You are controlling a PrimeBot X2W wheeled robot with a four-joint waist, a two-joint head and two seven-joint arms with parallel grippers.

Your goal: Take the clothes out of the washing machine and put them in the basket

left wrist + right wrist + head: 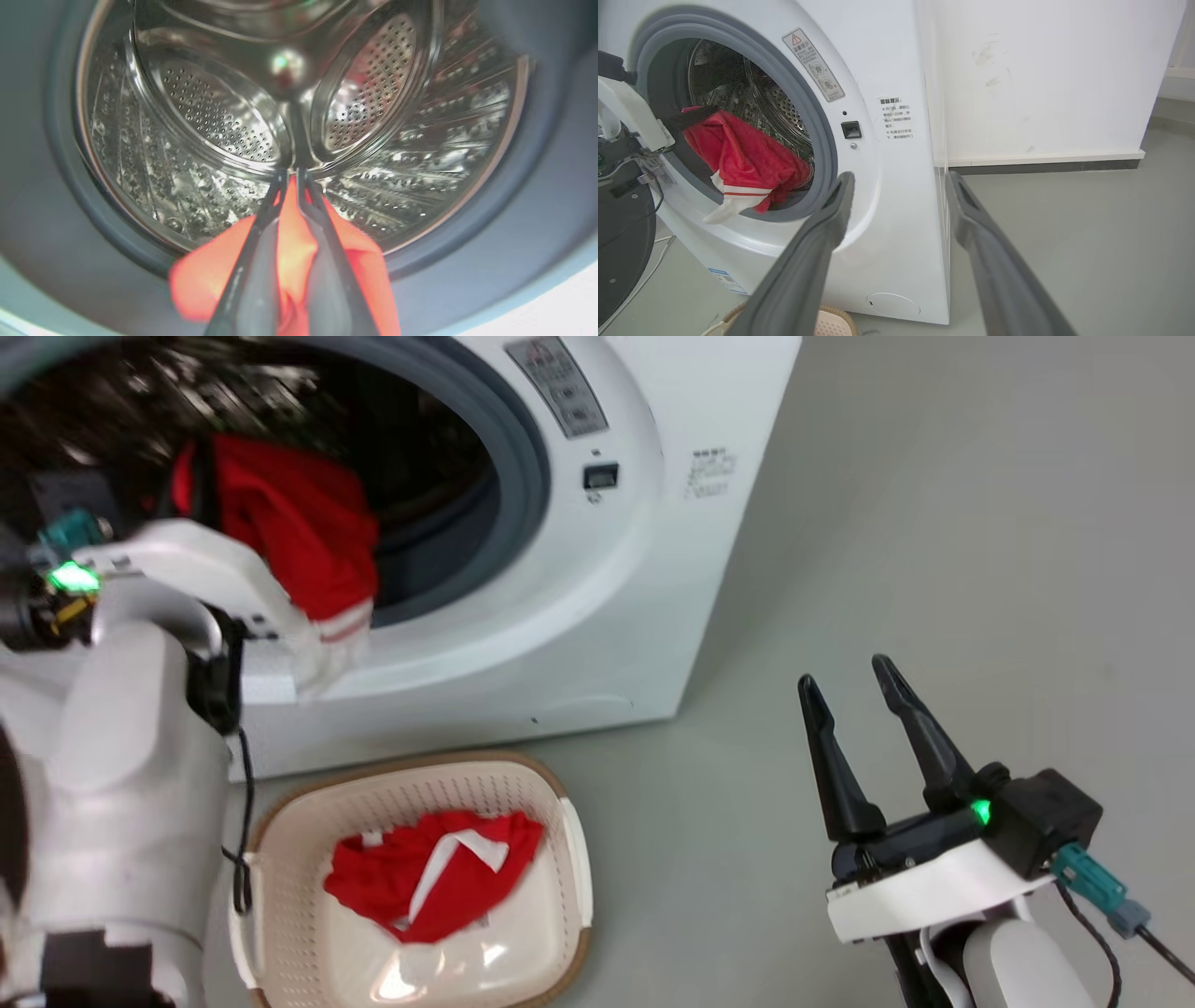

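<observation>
- The left gripper [292,173] is pinched narrow on a red garment [289,233]. In the left wrist view the red cloth fills the slim gap between the two dark fingers and bulges out on either side of them.
- In the right wrist view, one dark finger [691,116] of that gripper meets the top edge of the red garment [742,154] just inside the porthole, and the cloth hangs down from it.
- The held garment [299,523] sits at the mouth of the washing machine [597,616]. Its white-striped hem droops over the lower part of the grey rubber rim [822,140] and onto the white front panel.
- Beyond the fingertips, the left wrist view shows the perforated steel drum [210,116], with no other cloth visible in the part that shows.
- The basket [420,793] stands on the floor [934,523] just in front of the washer, below the porthole and the hanging garment.
- A second red garment [429,877] with a white strip lies crumpled on the bottom of the basket, well apart from both grippers.
- The right gripper [845,674] is spread wide and holds nothing. It hangs over bare floor to the right of the basket, touching neither basket nor washer.
- In its own wrist view the right gripper [900,179] points at the washer's front right corner, with a white wall [1041,70] behind.
</observation>
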